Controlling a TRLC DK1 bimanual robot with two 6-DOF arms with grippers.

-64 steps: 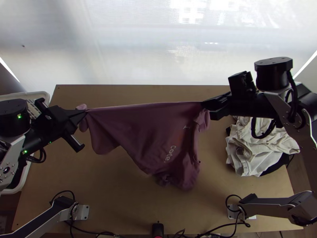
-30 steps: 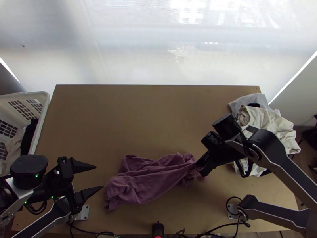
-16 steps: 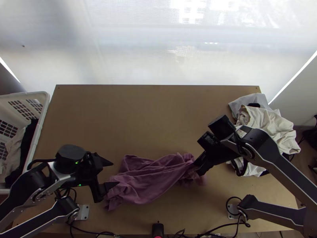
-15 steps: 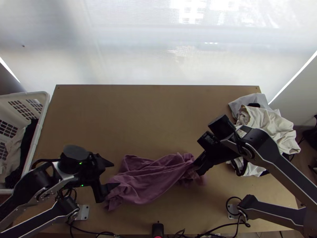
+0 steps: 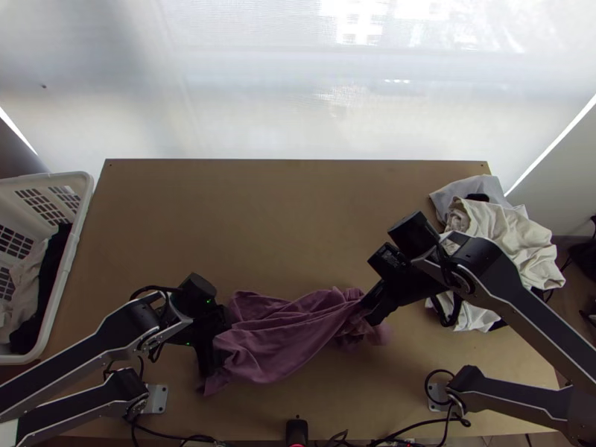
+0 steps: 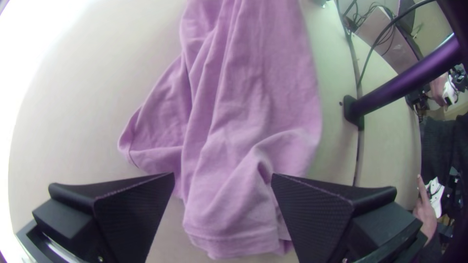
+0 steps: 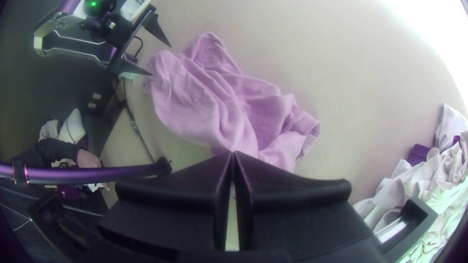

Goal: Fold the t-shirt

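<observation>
The mauve t-shirt [image 5: 287, 339] lies bunched in long loose folds near the table's front edge. At its left end in the top view is my left gripper [image 5: 212, 339]; in the left wrist view the left gripper [image 6: 223, 174] is open, its fingers on either side of the shirt's end [image 6: 234, 214]. At the shirt's right part, my right gripper [image 5: 372, 304] has a pinch of gathered cloth. The right wrist view shows the right gripper [image 7: 233, 153] with its fingertips together on the t-shirt [image 7: 195, 104], a loose part spreading beside them.
A white basket [image 5: 56, 290] with clothes stands at the left edge. White and grey clothes [image 5: 506, 223] are heaped at the table's right side. Bare tabletop [image 5: 283, 223] stretches behind the shirt. A person's hand [image 6: 426, 209] shows beyond the table in the left wrist view.
The t-shirt, earlier stretched between both grippers, came down toward the front edge. My left gripper let go and has since moved right to the shirt's end. The right gripper shifted slightly left.
</observation>
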